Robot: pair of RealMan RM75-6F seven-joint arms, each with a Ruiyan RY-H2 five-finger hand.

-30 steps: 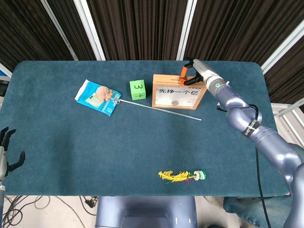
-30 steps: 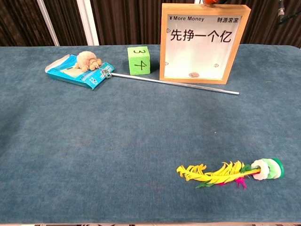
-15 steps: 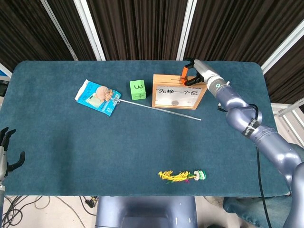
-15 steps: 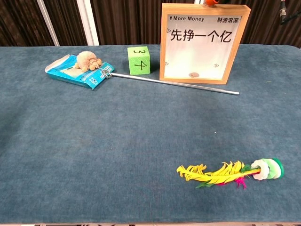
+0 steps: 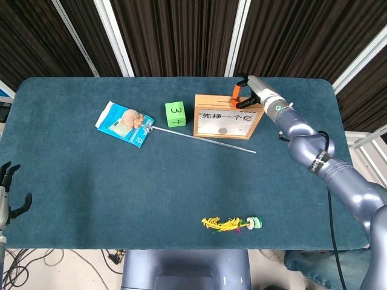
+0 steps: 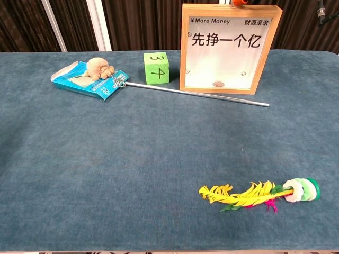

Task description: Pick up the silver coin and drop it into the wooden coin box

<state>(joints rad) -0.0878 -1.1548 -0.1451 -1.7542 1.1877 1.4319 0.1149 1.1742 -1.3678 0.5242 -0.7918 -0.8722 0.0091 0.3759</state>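
The wooden coin box (image 5: 227, 123) stands upright at the back of the table, its glass front (image 6: 229, 48) printed with Chinese characters. A silver coin (image 5: 222, 130) (image 6: 217, 83) lies at the bottom inside it, behind the glass. My right hand (image 5: 249, 92) hovers just over the box's top right edge, its fingers (image 5: 233, 92) holding an orange object. The chest view shows only part of the orange object (image 6: 238, 2) above the box. My left hand (image 5: 7, 190) hangs off the table's near left edge, fingers spread and holding nothing.
A green foam cube (image 5: 175, 113) stands left of the box. A thin metal rod (image 5: 202, 138) lies in front of both. A blue packet with a tan plush (image 5: 124, 122) sits at the back left. A yellow feather toy (image 5: 231, 224) lies near the front edge.
My right hand has drifted slightly to the right above the box top. The coin stays at the bottom of the box, and the left hand has not moved.
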